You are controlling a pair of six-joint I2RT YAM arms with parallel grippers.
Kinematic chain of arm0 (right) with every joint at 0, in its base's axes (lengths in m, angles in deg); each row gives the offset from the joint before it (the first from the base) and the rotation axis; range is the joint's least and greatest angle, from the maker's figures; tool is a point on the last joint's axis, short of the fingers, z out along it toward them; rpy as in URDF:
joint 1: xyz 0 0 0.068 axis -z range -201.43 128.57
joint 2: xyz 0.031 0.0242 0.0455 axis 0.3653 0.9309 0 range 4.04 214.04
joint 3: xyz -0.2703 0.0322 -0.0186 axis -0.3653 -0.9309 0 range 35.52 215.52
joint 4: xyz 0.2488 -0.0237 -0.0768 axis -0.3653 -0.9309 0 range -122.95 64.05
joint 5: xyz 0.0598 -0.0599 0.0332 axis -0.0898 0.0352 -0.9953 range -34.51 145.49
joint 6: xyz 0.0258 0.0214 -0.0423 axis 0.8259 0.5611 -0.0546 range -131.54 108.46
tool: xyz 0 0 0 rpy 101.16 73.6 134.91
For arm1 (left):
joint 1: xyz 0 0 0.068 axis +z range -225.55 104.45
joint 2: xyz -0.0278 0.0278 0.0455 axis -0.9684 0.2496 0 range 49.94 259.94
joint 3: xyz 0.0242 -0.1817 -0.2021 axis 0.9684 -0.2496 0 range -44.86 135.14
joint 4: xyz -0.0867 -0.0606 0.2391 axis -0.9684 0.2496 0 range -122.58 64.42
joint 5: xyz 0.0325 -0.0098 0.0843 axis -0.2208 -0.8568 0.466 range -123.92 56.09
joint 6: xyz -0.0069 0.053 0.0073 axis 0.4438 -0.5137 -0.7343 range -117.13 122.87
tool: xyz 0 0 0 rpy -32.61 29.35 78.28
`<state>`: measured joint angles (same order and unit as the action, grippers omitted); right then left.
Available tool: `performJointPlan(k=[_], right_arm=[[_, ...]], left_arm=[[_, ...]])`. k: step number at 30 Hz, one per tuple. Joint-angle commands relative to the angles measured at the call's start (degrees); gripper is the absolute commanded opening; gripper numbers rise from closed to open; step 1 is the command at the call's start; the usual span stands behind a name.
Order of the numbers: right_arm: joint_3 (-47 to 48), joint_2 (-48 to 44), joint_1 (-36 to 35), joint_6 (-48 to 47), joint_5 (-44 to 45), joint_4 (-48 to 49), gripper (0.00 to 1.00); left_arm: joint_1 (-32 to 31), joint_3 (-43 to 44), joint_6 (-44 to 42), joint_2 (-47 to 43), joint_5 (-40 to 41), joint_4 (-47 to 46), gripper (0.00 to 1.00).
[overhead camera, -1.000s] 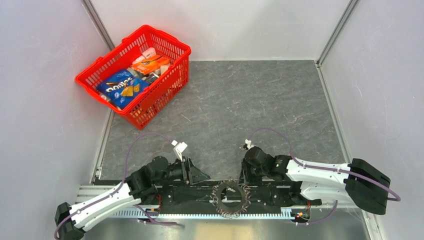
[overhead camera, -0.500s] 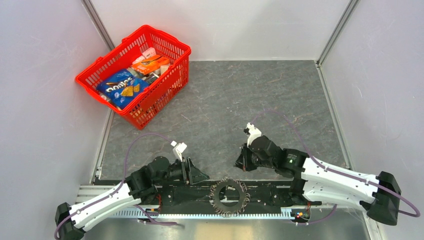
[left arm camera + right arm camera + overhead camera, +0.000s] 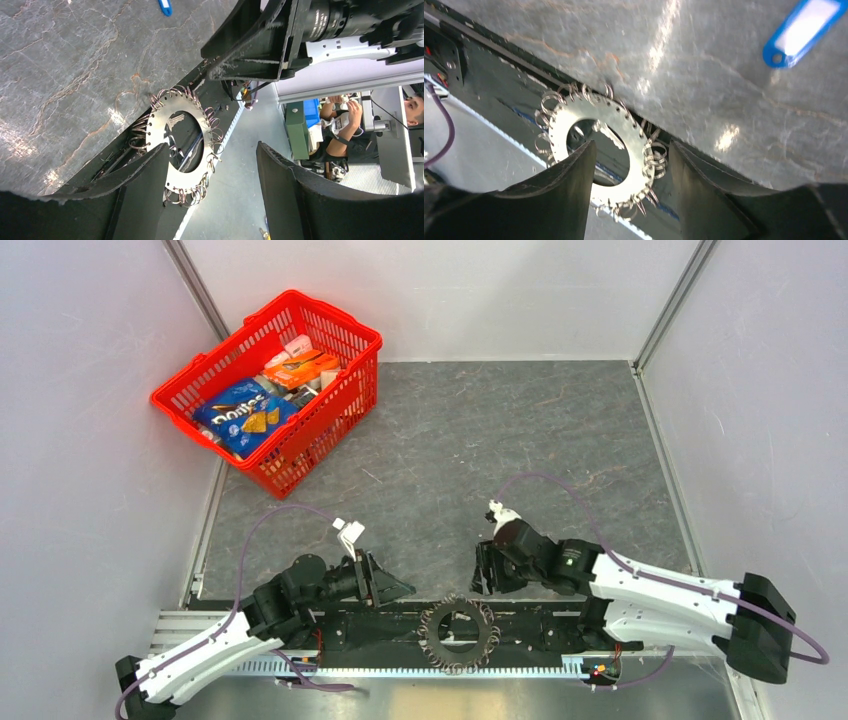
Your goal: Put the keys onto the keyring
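Note:
The keyring (image 3: 458,635) is a flat silvery ring plate with several small wire loops round its rim. It lies on the black bar (image 3: 545,624) between the arm bases. I cannot make out separate keys on it. The left wrist view shows the keyring (image 3: 165,112) beyond my open left gripper (image 3: 212,150), partly behind one finger. My right gripper (image 3: 633,145) is open and empty over the keyring (image 3: 574,112). A blue tag (image 3: 801,30) lies on the table; the blue tag (image 3: 165,7) also shows in the left wrist view. From above, the left gripper (image 3: 388,586) and right gripper (image 3: 482,575) flank the keyring.
A red basket (image 3: 320,435) with snack packs stands at the far left of the grey table. White walls close in both sides. The metal rail (image 3: 400,668) runs along the near edge.
The right arm swung out from over the base bar toward the table, then drew slightly back toward the keyring. The left arm rose a little. The keyring stays put.

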<state>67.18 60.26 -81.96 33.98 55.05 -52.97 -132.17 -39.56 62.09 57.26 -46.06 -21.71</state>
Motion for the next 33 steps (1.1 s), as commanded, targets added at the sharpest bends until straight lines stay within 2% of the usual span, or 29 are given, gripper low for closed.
performJointPlan(k=[1, 8, 13, 24, 26, 29, 31, 33], right_arm=[[-4.59, -6.7, 0.06, 5.58, -5.04, -2.12, 0.64], [-10.92, -7.81, 0.05, 10.17, -7.91, 3.05, 0.68], [-13.0, -2.38, -0.02, 10.43, -8.98, 10.91, 0.69], [-15.71, 8.71, -0.05, 10.9, -15.47, 29.91, 0.67], [-16.33, 8.67, -0.02, 11.05, -16.25, 31.92, 0.62], [-17.18, 7.82, -0.07, 11.2, -17.27, 34.19, 0.49], [-17.37, 7.43, -0.02, 11.02, -18.07, 35.71, 0.34], [-16.93, 6.87, 0.02, 10.62, -18.33, 36.08, 0.15]], left_arm=[[0.02, -0.44, -0.06, 0.96, 0.08, -1.88, 0.71], [0.06, -1.19, -0.15, 6.29, -2.1, -4.18, 0.71], [0.02, -1.66, 0.58, 6.8, -2.1, -0.87, 0.71], [0.02, -3.88, 0.8, 10.13, -2.56, -3.62, 0.72], [0.02, -3.89, 0.74, 10.06, -2.51, -3.97, 0.72], [0.02, -3.94, 0.76, 10.05, -2.47, -4.36, 0.73], [0.02, -3.97, 0.83, 10.03, -2.45, -4.7, 0.73], [0.02, -3.98, 0.89, 9.9, -2.47, -4.87, 0.73]])
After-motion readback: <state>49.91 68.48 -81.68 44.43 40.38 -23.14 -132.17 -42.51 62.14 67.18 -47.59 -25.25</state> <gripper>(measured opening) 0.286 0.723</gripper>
